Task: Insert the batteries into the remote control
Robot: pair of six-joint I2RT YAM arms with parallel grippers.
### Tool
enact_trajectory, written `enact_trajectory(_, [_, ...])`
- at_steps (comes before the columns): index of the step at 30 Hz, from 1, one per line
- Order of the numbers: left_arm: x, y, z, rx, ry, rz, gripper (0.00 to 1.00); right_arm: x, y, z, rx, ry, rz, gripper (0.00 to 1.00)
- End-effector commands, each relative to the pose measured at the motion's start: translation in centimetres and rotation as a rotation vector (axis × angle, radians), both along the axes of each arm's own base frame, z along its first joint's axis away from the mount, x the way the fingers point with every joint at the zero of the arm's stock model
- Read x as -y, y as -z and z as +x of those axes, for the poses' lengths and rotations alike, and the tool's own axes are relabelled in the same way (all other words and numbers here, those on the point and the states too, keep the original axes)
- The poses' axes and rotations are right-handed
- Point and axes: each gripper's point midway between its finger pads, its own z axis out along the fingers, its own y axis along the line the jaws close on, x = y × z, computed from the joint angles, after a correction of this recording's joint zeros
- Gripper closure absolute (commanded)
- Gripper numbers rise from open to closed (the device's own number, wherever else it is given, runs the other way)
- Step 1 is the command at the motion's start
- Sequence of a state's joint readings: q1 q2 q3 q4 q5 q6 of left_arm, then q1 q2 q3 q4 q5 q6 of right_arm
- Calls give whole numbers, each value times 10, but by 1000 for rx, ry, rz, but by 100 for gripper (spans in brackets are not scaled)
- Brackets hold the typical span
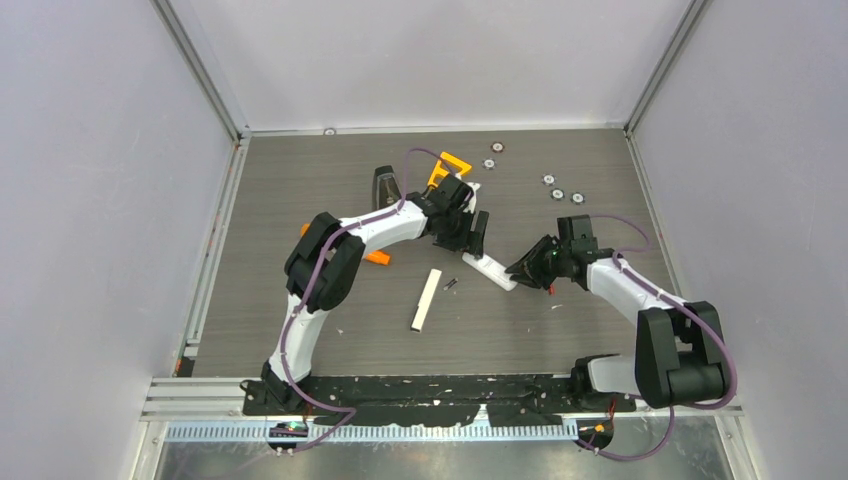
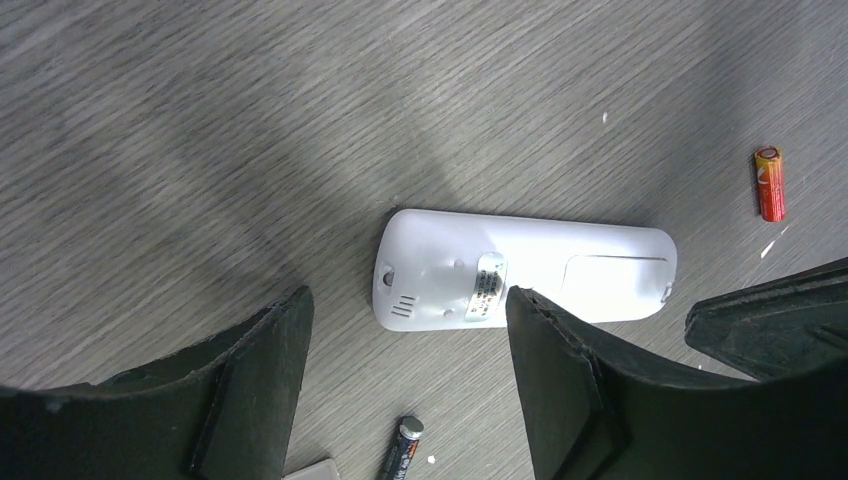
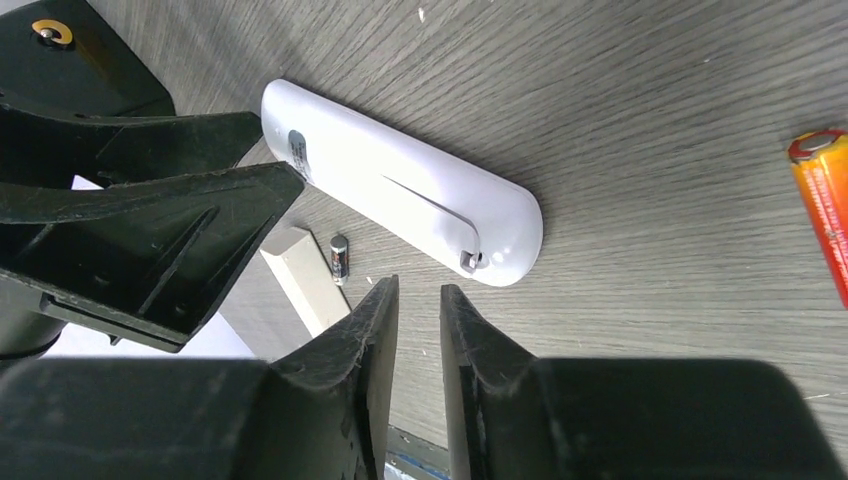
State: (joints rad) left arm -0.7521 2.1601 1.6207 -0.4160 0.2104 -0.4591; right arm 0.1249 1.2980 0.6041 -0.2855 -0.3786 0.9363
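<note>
The long white plastic remote control lies back up on the grey wood-grain tabletop. The left fingers hang wide apart over it, holding nothing. The right fingers are almost together, empty, near its end. 1 small dark grey cylindrical battery lies near the remote, and 1 red-orange battery lies apart from it.

Orange battery is cut by the frame edge (right wrist view); dark battery is whole there.
</note>
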Motion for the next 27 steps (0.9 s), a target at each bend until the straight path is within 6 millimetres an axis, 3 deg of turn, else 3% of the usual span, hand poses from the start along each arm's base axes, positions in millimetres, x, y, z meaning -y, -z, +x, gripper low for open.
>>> enact_trajectory(1, [4, -3, 8, 14, 17, -11, 28, 2, -9, 17, 54, -8, -28, 74])
enact_trajectory(12, [4, -3, 8, 13, 23, -15, 29, 6, 20, 13, -17, -29, -74, 84])
enact_trajectory(17, [3, -2, 7, 9, 21, -11, 30, 11, 24, 11, -29, -35, -114, 86])
enact_trajectory(22, [4, -19, 12, 44, 20, -26, 29, 10, 0, 26, 51, -46, -111, 84])
enact_trajectory(27, [6, -60, 19, 119, 33, -60, 28, -2, -59, 53, 301, -84, -59, 76])
